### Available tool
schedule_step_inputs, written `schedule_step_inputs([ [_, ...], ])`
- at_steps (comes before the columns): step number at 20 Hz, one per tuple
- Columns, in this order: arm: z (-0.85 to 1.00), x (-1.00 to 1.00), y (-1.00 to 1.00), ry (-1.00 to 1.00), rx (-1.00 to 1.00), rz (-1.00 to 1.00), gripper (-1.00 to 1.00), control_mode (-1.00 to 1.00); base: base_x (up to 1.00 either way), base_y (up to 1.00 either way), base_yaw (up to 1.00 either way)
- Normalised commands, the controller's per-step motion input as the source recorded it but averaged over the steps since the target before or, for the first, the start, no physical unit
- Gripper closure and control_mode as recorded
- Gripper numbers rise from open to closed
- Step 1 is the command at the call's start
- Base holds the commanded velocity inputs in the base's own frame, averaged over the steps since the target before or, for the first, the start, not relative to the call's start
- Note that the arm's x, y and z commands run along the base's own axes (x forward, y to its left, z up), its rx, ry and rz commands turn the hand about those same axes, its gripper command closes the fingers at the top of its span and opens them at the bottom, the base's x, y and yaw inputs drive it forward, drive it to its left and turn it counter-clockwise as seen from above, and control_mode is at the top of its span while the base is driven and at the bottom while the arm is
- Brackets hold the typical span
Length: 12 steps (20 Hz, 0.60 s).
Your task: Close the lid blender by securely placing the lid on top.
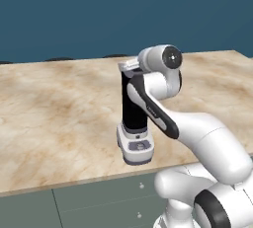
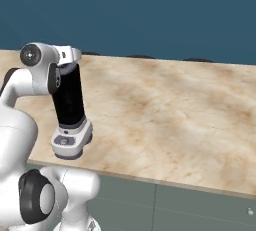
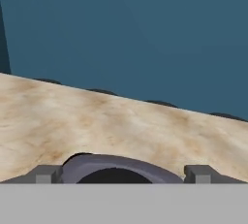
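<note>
A: Where did the blender (image 1: pixel 134 123) stand, and why there?

B: Near the marble counter's (image 1: pixel 54 118) front edge, upright on its pale base, probably to keep the jar top within the arm's reach. The wrist sat level with the jar's top, beside it.

A: And the lid?

B: A grey piece at the jar's top in the left base view may have been the lid (image 1: pixel 128 65); I couldn't be sure.

A: What did the hand view add?

B: The blender's curved grey lid between two parted fingertips (image 3: pixel 47 173). The gripper (image 3: pixel 123 174) stood apart, seemingly holding the lid.
</note>
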Motion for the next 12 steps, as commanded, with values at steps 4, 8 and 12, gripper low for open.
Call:
schedule_step_inputs([
  [4, 0.22, 0.0, -0.02, 0.06, 0.0, 0.0, -1.0, -1.0, 0.0, 0.0, 0.0],
  [8, 0.03, -0.08, -0.07, 0.09, 0.0, 0.0, -1.0, -1.0, 0.0, 0.0, 0.0],
  [12, -0.25, -0.14, -0.05, 0.16, 0.05, -0.01, -1.0, -1.0, 0.0, 0.0, 0.0],
])
